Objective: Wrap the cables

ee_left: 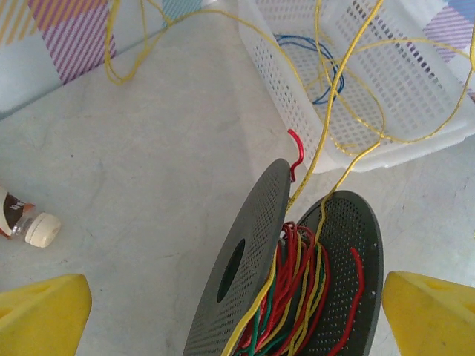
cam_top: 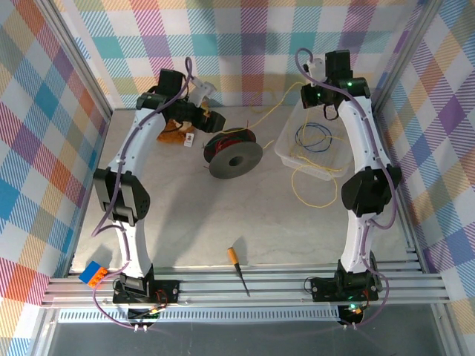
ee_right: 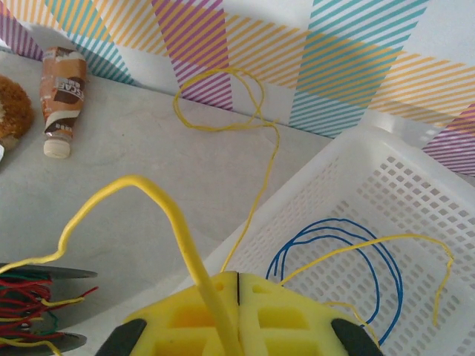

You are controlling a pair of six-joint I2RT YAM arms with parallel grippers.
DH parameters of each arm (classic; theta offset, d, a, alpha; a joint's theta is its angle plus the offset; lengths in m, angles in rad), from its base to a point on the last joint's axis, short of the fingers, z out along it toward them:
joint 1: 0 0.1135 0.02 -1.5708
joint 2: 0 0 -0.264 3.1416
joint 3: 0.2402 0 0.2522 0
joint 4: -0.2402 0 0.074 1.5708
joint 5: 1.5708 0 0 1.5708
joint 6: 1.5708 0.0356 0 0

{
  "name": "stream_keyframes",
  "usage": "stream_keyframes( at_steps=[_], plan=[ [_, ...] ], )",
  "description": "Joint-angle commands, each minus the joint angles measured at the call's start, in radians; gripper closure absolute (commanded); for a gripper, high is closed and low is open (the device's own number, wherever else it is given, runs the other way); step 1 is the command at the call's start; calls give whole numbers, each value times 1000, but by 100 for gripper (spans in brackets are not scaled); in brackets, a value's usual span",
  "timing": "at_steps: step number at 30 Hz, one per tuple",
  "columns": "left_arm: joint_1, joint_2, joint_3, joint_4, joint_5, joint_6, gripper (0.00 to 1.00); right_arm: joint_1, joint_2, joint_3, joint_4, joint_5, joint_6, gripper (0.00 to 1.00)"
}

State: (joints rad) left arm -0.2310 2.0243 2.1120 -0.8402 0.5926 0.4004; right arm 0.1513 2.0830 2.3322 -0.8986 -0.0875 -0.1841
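Thin yellow cables [cam_top: 312,185] trail in loose loops from the white basket [cam_top: 289,152] onto the table. One yellow cable [ee_left: 334,96] runs down onto the black spool [cam_top: 234,152], which holds red, yellow and green windings [ee_left: 297,297]. My left gripper [ee_left: 234,326] stands open, with the spool [ee_left: 245,259] below and beyond its yellow fingers [ee_left: 41,315]. My right gripper [ee_right: 237,278] hangs over the basket's back-left corner, shut on a yellow cable [ee_right: 178,222] that arches up and away to the left. A blue cable [ee_right: 334,237] lies coiled in the basket [ee_right: 401,185].
A small brown bottle [ee_right: 59,89] and a brown fuzzy thing [ee_right: 11,115] lie by the back wall at left. A screwdriver [cam_top: 237,268] with an orange handle rests near the table's front edge. Plaid walls close in the table on three sides.
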Motion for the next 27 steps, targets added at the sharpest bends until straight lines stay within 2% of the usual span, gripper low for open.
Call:
stream_keyframes(
  at_steps=[1,8,11,23,27],
  plan=[
    [-27,21,68,-109,-6,64,1,7,21,34,14,20,-53,100],
    [-40,109,212,-283,-14,119,4,7,18,39,31,51,-108,100],
    [-44,164,301,-361,-28,133,11,7,17,42,41,55,-126,100],
    [-56,208,331,-425,-91,168,14,12,42,88,32,51,-124,100],
    [-59,243,377,-457,-81,179,20,14,47,88,30,50,-122,100]
  ],
)
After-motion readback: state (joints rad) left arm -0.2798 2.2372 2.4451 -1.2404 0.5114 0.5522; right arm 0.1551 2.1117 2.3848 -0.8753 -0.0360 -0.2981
